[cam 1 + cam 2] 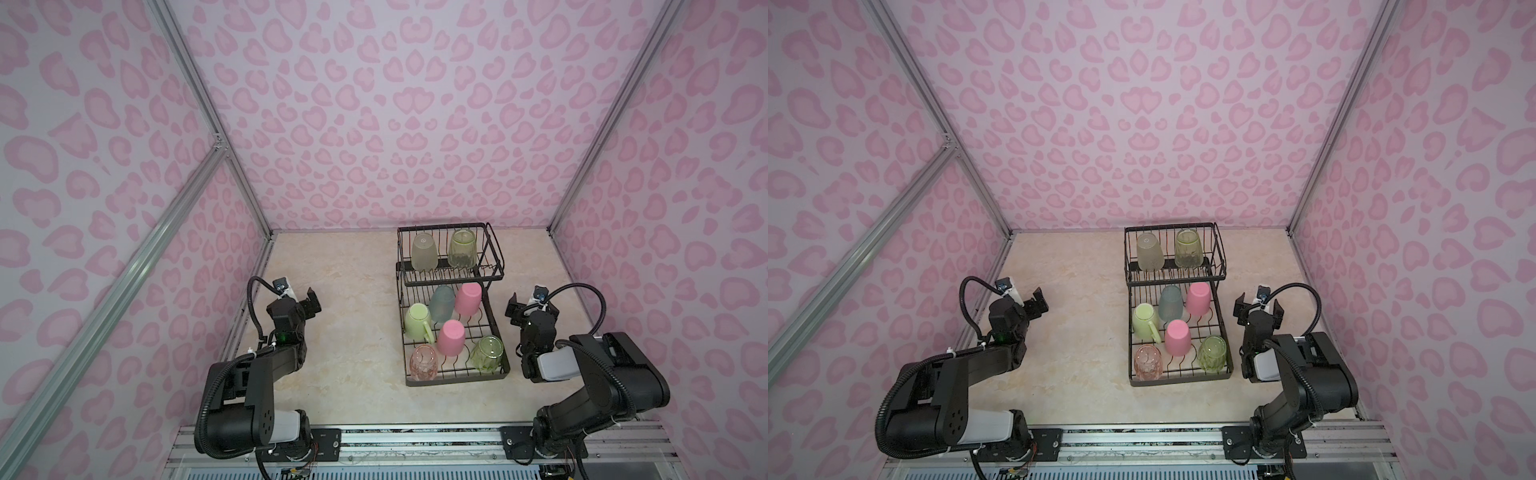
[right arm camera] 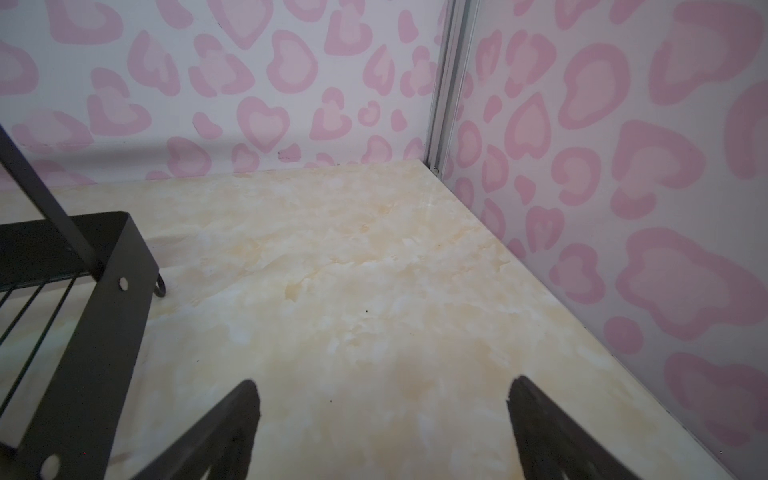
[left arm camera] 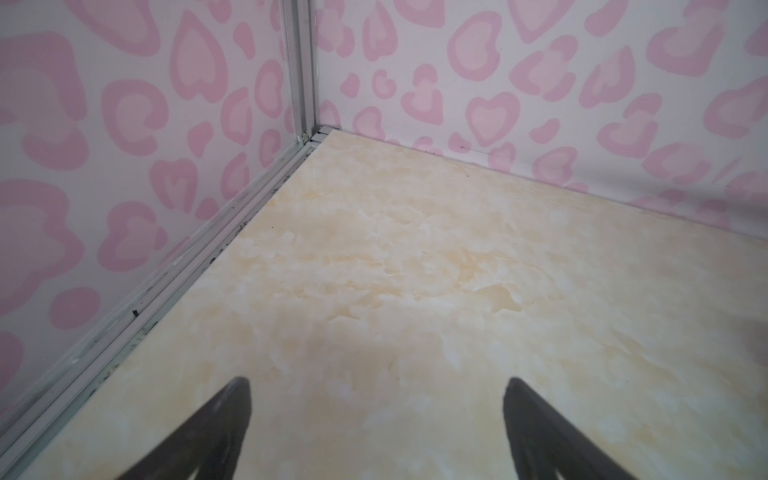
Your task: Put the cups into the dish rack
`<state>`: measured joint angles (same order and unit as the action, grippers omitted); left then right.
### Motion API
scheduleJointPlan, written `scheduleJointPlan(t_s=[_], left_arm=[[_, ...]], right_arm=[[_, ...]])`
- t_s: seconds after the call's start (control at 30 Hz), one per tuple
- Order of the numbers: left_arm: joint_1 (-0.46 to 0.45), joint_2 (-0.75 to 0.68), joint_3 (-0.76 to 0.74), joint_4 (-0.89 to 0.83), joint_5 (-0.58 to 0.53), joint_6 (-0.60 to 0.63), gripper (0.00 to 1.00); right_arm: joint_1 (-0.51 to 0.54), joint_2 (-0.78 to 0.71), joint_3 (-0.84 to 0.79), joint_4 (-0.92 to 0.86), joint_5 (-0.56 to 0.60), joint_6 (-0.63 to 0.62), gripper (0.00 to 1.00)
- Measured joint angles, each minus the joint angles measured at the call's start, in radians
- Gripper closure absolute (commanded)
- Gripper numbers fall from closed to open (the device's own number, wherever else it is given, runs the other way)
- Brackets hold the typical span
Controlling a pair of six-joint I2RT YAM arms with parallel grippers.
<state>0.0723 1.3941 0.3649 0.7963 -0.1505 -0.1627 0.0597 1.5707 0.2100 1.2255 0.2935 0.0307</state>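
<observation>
All eight cups are seen inside the dish rack (image 1: 440, 277), which is set on the table (image 1: 345, 332) toward the back, right of middle in both top views. In the raised basket (image 1: 440, 227) at the far end, a frosted whitish tumbler (image 1: 424, 252) and a clear green glass (image 1: 462, 248) are stood side by side, bases up. On the lower tray (image 1: 455, 379) a frosted teal tumbler (image 1: 441, 303) and a pink tumbler (image 1: 468, 298) are placed in the far row. A pale-green mug (image 1: 417, 320) (its handle turned toward the near edge) and a second pink tumbler (image 1: 451, 337) are set in the middle, and a clear pink glass (image 1: 424, 362) and a second clear green glass (image 1: 487, 353) at the near corners. Most appear inverted, though for the mug this cannot be told surely. The left gripper (image 3: 377, 382) is held well apart from the rack, over bare table to its left, jaws spread wide with nothing between them. The right gripper (image 2: 384, 380) is held just beside the rack's right side, likewise spread wide and empty. The table is enclosed by pink heart-patterned walls (image 1: 395, 124).
</observation>
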Motion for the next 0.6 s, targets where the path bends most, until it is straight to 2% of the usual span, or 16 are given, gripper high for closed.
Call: scheduleJointPlan(t_s=[0.13,0.37,0.6], left_arm=[[-0.037,0.064,-0.059,0.127,0.019,0.036,0.03],[-0.048,0.082,-0.056,0.167,0.012,0.059,0.03],[-0.056,0.082,-0.056,0.173,-0.002,0.069,0.03]], right_arm=[[0.004,0.004,-0.011,0.034,-0.005,-0.003,0.08],[-0.024,-0.002,0.093,-0.073,-0.031,0.002,0.03],[-0.029,-0.002,0.095,-0.125,-0.052,0.012,0.01]])
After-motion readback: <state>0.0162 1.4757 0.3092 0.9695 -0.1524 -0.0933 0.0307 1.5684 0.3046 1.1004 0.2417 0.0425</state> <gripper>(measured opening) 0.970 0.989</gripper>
